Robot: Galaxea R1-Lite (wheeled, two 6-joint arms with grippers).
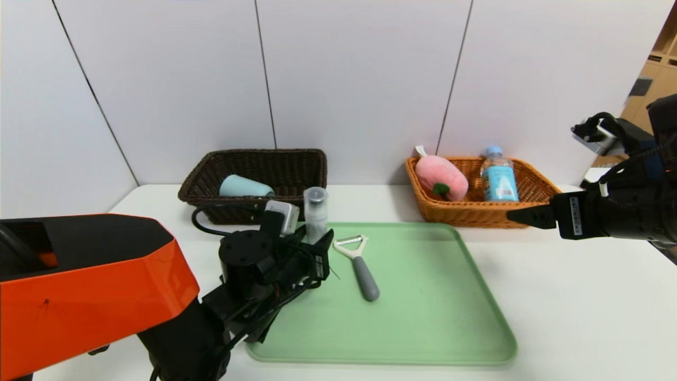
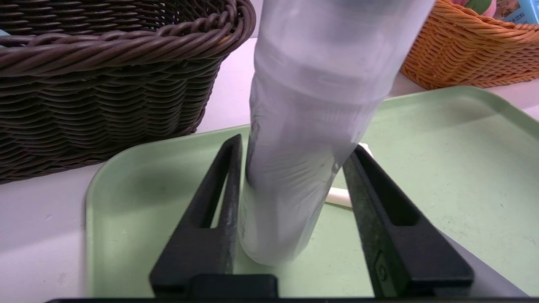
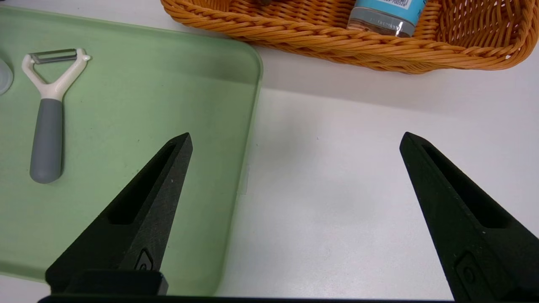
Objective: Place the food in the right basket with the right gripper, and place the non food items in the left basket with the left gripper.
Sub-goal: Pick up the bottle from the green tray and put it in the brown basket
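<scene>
- White panelled wall behind a white table (image 1: 582,296); a green tray (image 1: 423,317) lies at centre frame as the sorting area.
- Dark basket (image 1: 254,159), upper left of the head view, already contains the blue-grey cup (image 1: 244,187) lying on its side, so one non-food item appears sorted.
- Orange basket (image 1: 534,196), upper right, contains the plush peach (image 1: 441,177) and the water bottle (image 1: 499,174); the food share looks finished.
- Left gripper (image 2: 290,168), at the tray's upper-left corner, has its fingers (image 2: 227,198) closing on both sides of the upright clear tube (image 1: 316,211). The fingers are low on the tube, whose base appears to rest on the tray; a level approach suits a tall, slim object.
- Peeler (image 1: 358,264) lies flat on the tray just right of the tube, untouched; likely the last item for the dark basket.
- Right gripper (image 3: 294,168), at right of the head view, hangs above bare table beside the tray with fingers spread wide and empty, apparently parked clear of the left arm's path.
</scene>
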